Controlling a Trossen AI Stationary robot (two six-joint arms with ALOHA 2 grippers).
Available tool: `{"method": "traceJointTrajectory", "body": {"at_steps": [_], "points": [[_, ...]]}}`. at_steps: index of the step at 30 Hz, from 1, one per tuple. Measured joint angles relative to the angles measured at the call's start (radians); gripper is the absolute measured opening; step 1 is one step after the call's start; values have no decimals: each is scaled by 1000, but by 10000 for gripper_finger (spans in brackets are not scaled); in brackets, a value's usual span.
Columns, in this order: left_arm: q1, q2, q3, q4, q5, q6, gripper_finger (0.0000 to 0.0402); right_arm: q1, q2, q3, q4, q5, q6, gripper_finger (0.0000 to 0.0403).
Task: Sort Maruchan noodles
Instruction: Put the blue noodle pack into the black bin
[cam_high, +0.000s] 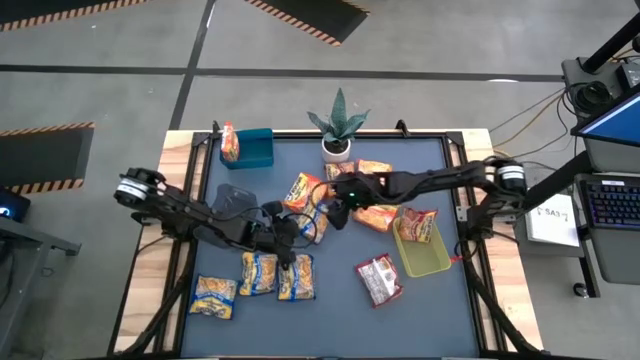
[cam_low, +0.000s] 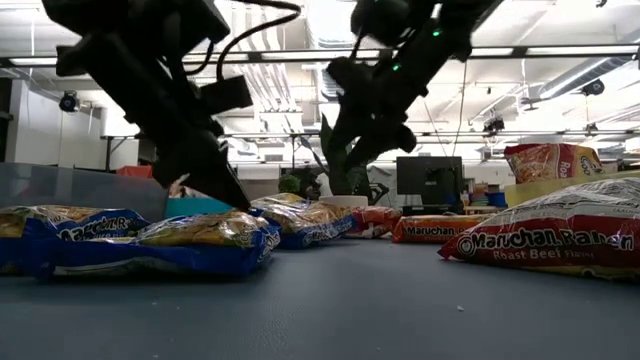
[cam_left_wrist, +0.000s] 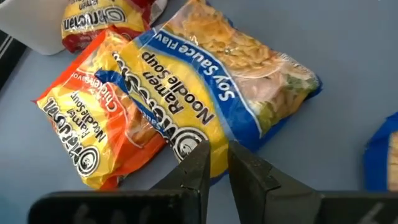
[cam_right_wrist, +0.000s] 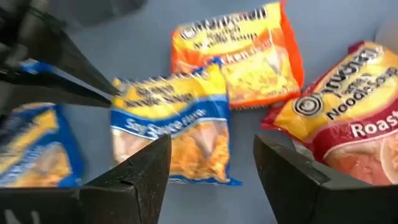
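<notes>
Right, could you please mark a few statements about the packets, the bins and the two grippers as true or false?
1. The right gripper hangs with its jaws wide open over the soy sauce packet. True.
2. The yellow-green bin is empty. False: an orange packet lies in it.
3. The red-and-white packet sits inside the blue bin. False: it lies on the table, beside the yellow-green bin.
4. The left gripper has its jaws nearly together on the edge of the soy sauce packet. True.
</notes>
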Motion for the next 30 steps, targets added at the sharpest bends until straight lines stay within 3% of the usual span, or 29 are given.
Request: {"method": "traceJointTrajectory", "body": {"at_steps": [8, 18, 30], "points": [[1, 63, -36, 74, 0, -40, 37, -32, 95, 56, -42, -168, -32, 249], [2, 117, -37, 123, -7, -107, 37, -90, 108, 45, 21, -279, -44, 281], [3, 137, -35, 170, -34, -143, 37, -92, 111, 1, 119, -289, -35, 276]]}}
